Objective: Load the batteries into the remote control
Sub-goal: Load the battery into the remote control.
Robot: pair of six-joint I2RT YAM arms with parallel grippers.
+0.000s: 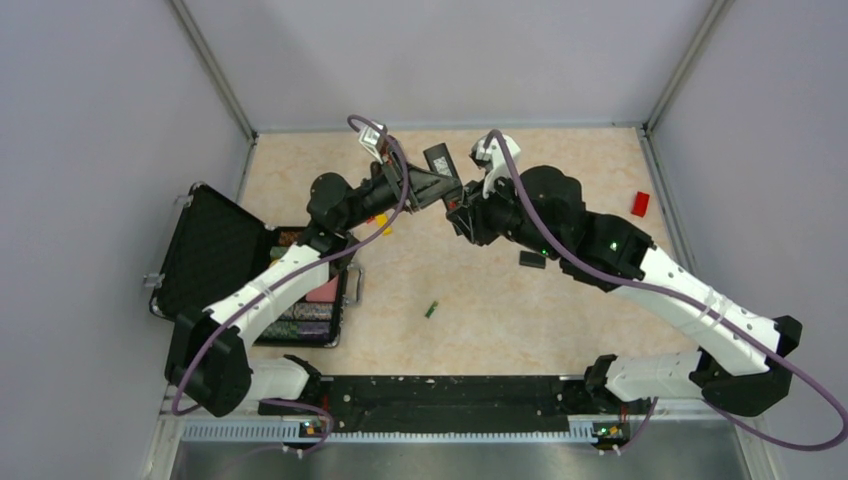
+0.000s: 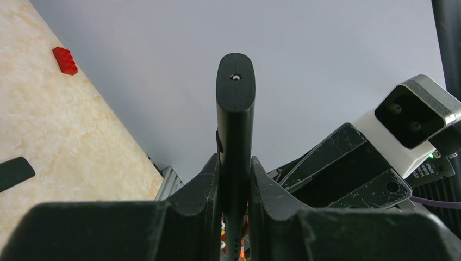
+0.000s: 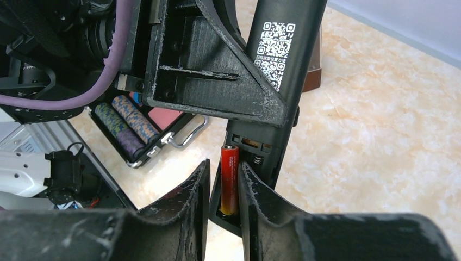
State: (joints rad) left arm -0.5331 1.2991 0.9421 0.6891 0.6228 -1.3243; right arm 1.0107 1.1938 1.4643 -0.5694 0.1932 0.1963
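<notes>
- Above the back middle of the beige marbled surface (image 1: 560, 160), the left gripper (image 2: 235, 163) is clenched on the slim, flat black rectangular remote control (image 2: 235, 109). One finger presses against each broad face of the bar.
- The remote control is held up off the surface with its back turned toward the right arm. A white QR-code label shows on that back. Below the label the battery bay lies open, with a small spring visible inside.
- A small cylindrical red-orange battery (image 3: 229, 179) with a yellowish lower end lies lengthwise in the open bay.
- The right gripper (image 3: 225, 166) has one finger on either side of the red-orange battery. The jaws are slightly parted and a dark sliver shows between finger and battery, so it is released rather than squeezing.
- Nearer the arm bases, a tiny cylindrical green battery (image 1: 431, 309) lies alone on the surface, well apart from both grippers.
- A small flat black plate (image 1: 531, 260) lies on the surface just beside the right arm.
- A studded red plastic block (image 1: 640, 203) sits near the right wall.
- At the left edge, a large black case (image 1: 215, 250) stands open, with rows of patterned chips (image 3: 122, 122) packed in its tray.
</notes>
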